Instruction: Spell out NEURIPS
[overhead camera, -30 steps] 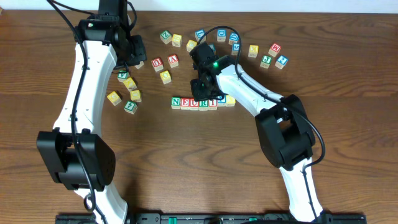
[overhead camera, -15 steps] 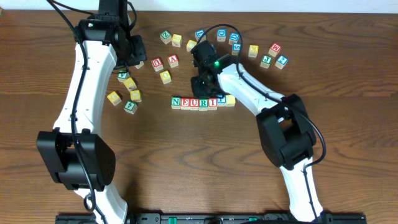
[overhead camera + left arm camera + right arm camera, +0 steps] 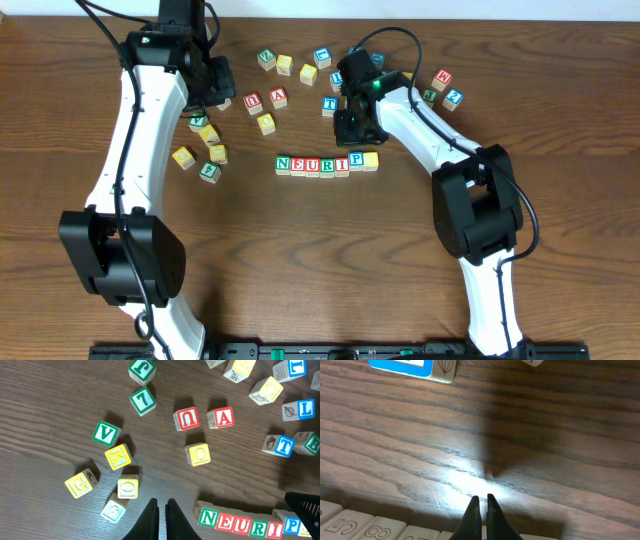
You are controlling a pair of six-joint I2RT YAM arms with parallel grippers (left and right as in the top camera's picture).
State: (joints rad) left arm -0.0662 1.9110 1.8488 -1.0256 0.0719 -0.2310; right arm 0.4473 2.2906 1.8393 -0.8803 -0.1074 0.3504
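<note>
Dark brown wood-grain tabletop (image 3: 300,260), seen from above. Across its middle, a straight row of small wooden alphabet cubes (image 3: 327,165), faces up and sides touching, presumably packed tight for reading as one word. Seven counted: green N (image 3: 283,164), red E (image 3: 297,165), red U (image 3: 311,166), green R (image 3: 325,166), red I (image 3: 340,165), blue P (image 3: 356,161), then a yellow S (image 3: 371,159) closing the word. Two green, three red, one blue, one yellow.

Right gripper (image 3: 347,128) just behind the S end, pinched together on nothing, seemingly clear of the word. Left gripper (image 3: 161,505) equally narrow and empty above loose lettered cubes (image 3: 197,454); too many partly hidden for a firm count.
</note>
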